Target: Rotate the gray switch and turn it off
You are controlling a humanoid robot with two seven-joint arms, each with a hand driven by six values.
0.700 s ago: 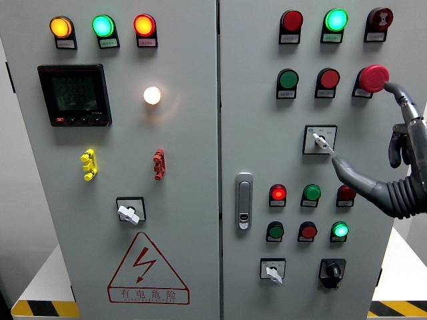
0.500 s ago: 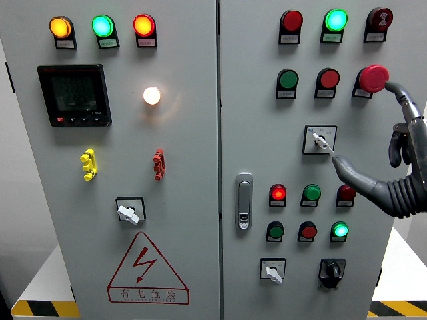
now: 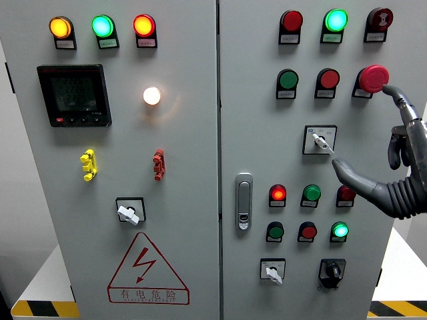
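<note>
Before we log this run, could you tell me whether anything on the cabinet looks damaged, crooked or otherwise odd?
Nothing stands out. The indicator lamps, buttons and labels sit in neat rows, and the warning triangle is straight. The gray switch points down-right, like the other two gray selectors. The right hand is beside it, thumb tip near the lever.

On my cabinet's right door [image 3: 267,133], the rotary switch [image 3: 320,141] sits mid-panel, below two pushbuttons [image 3: 308,79] and above the indicator lamps [image 3: 310,194]. My right hand [image 3: 390,167] is at the door's right edge, thumb tip just beside the switch's lever, under the emergency stop [image 3: 373,78].
</note>
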